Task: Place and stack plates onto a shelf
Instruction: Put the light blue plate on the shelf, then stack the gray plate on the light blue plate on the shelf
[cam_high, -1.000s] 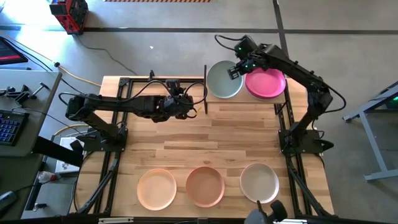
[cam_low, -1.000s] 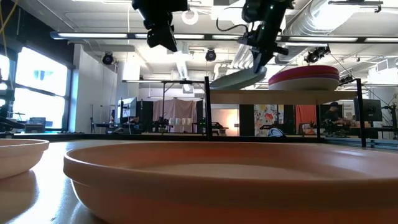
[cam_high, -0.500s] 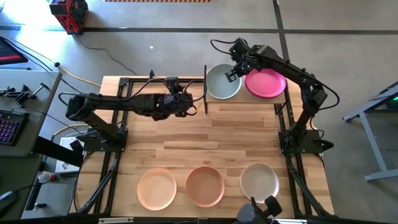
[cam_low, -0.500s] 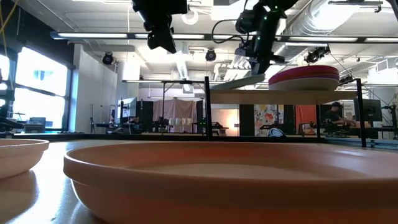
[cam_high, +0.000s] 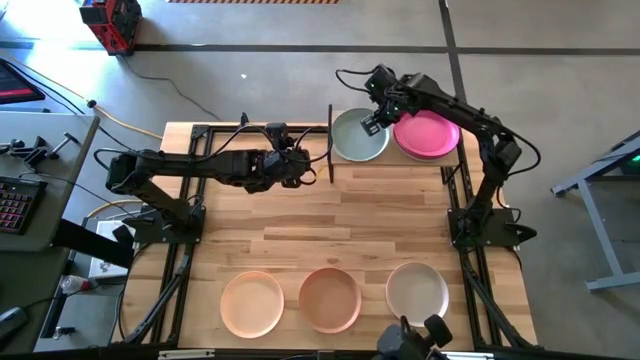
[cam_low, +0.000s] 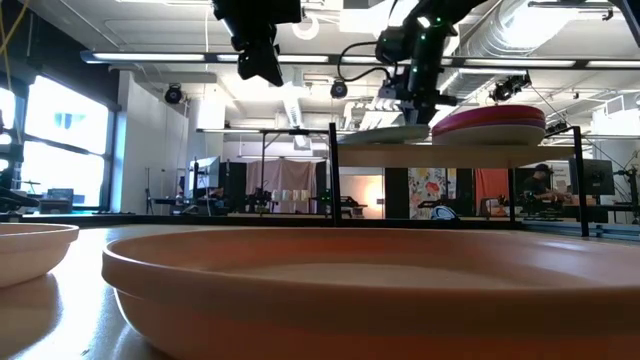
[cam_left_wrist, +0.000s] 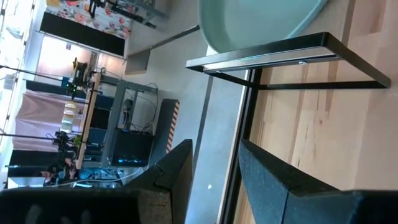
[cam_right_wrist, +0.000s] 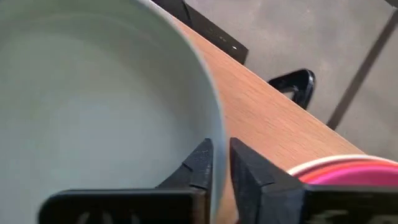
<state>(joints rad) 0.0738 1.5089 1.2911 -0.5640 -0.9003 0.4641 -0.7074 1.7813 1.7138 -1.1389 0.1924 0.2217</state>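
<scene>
The right pincer (cam_high: 372, 116) was opening at the rim of the pale blue-green plate (cam_high: 355, 135) lying on the shelf (cam_low: 470, 153) beside the magenta plate (cam_high: 428, 133), while the left pincer (cam_high: 300, 168) hung open nearby.

You see a pale blue-green plate (cam_high: 358, 135) flat on the shelf's (cam_low: 460, 155) left half beside the magenta-topped stack (cam_high: 428, 133); 3 plates (cam_high: 331, 298) line the tabletop's near edge.

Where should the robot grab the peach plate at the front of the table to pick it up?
Probably by its raised rim. The peach plate lies flat on the wooden tabletop, so a gripper could come from above and put one finger inside the rim and one outside. The right gripper straddles the rim of the pale blue-green plate that way.
</scene>
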